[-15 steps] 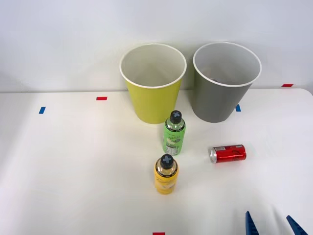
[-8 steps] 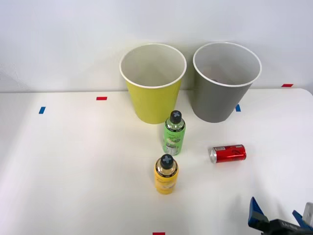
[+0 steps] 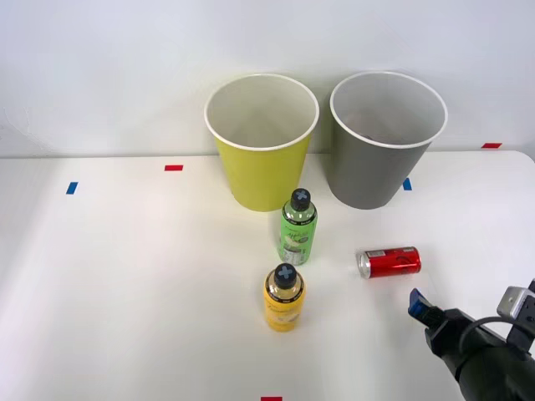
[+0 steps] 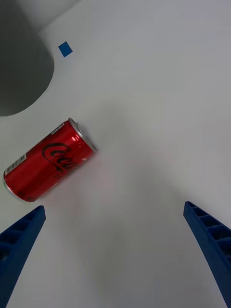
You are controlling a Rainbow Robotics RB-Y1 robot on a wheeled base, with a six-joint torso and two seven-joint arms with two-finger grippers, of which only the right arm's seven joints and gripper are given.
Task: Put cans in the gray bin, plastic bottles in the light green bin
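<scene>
Nearing red can (image 4: 48, 166), gripper (image 4: 115, 250) (advanced, spread)

Red soda can (image 3: 389, 261) with silver ends, dark script lettering and a white barcode patch; translucent green bottle (image 3: 297, 228) with pale label and yellow bottle (image 3: 284, 298), both with dark gray cross-marked caps. Yellow-green bin (image 3: 262, 144) and gray bin (image 3: 386, 140), both white-rimmed, on white table (image 3: 125, 284) with red and blue tape marks. Blue ribbed gripper (image 4: 115, 250) fingers.
</scene>
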